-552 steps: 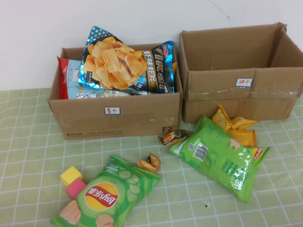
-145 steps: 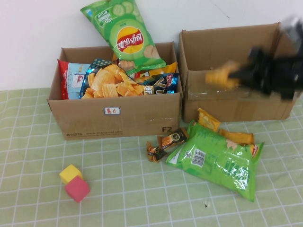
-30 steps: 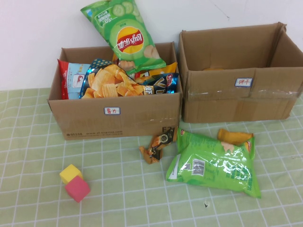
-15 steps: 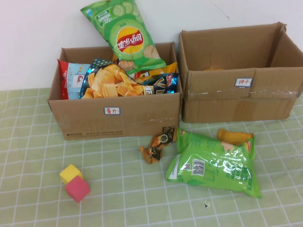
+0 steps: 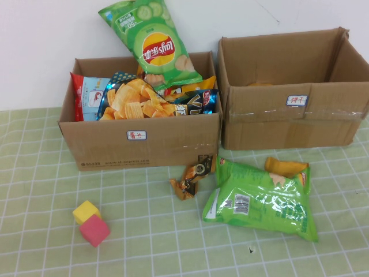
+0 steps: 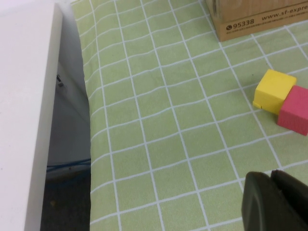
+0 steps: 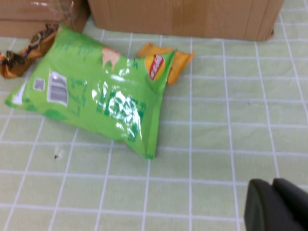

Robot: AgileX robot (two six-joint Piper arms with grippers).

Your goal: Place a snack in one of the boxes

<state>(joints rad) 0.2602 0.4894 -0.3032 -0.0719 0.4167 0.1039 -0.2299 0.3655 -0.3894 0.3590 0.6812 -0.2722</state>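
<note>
Well apart from the closed right claw (image 7: 272, 202) lies the green snack bag (image 7: 96, 94); left claw (image 6: 272, 197) closed too.

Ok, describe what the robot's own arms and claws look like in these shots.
Little of them shows. The left claw appears only in the left wrist view as dark, nearly black rounded fingertips pressed together, matte and unmarked. The right claw looks the same in the right wrist view. No cables, labels or arm links are visible, and the high view shows neither arm.

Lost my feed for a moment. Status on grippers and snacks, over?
Left gripper shut, empty, well apart from yellow block. Right gripper shut, empty, well apart from green chip bag. Bag lies on table before right box. Path clear.
</note>
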